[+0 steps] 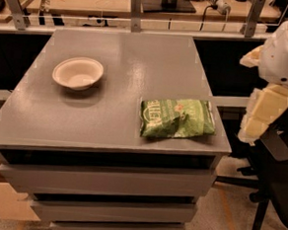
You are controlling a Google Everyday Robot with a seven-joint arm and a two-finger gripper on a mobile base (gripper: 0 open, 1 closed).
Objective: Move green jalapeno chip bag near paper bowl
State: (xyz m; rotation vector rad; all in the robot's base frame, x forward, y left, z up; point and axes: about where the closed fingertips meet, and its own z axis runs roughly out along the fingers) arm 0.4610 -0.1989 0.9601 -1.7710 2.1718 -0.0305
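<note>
Tho tool (260, 115) rt: 1ea bag (177, 118), bowl (77, 73)

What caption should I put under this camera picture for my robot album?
Robot hand hangs right of the gray cabinet; green chip bag lies front-right, apart from the paper bowl.

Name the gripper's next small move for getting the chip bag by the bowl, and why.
Probably bring the gripper in over the green jalapeno chip bag: it hangs past the table's right edge, clear of the bag, which lies well apart from the paper bowl.
</note>
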